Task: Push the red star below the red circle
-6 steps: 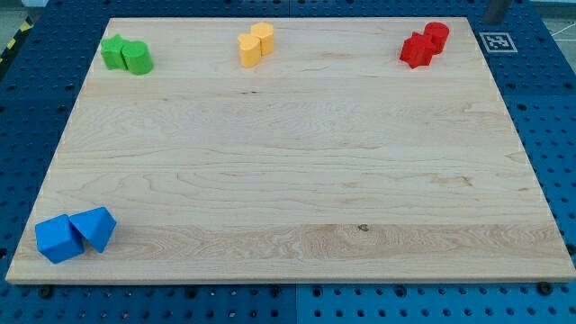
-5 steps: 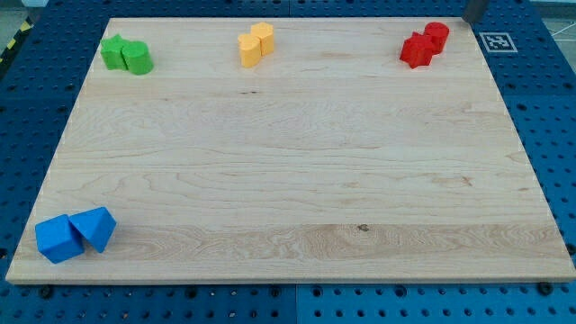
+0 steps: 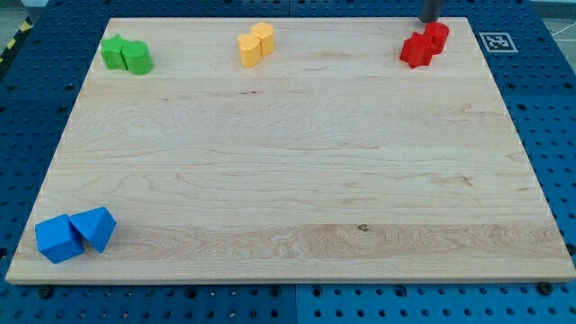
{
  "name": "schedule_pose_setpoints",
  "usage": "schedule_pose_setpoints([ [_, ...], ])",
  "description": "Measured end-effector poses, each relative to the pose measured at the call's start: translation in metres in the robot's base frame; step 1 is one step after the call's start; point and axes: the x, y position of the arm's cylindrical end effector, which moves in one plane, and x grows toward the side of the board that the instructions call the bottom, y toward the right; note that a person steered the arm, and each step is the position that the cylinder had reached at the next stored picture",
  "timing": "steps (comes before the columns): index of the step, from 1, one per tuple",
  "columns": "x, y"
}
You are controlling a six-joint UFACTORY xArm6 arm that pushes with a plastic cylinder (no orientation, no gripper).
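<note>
The red star (image 3: pixel 416 49) lies at the view's top right of the wooden board (image 3: pixel 297 153). The red circle (image 3: pixel 436 36) touches it, up and to the right of it. My tip (image 3: pixel 429 20) shows at the view's top edge, just above the red circle, close to it. Only the lowest bit of the rod is in view.
A yellow pair of blocks (image 3: pixel 256 44) sits at the top middle. A green star (image 3: pixel 113 50) and green cylinder (image 3: pixel 138 58) sit at the top left. Two blue blocks (image 3: pixel 75 234) lie at the bottom left. A marker tag (image 3: pixel 494 41) is off the board's top right corner.
My tip has moved left along the view's top edge, from beyond the board's right corner to just above the red circle. The blocks have not moved.
</note>
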Motion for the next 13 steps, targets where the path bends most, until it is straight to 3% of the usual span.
schedule_pose_setpoints([
  [1,0.001,-0.013],
  [3,0.055,-0.014],
  [5,0.037,-0.026],
  [13,0.108,-0.039],
])
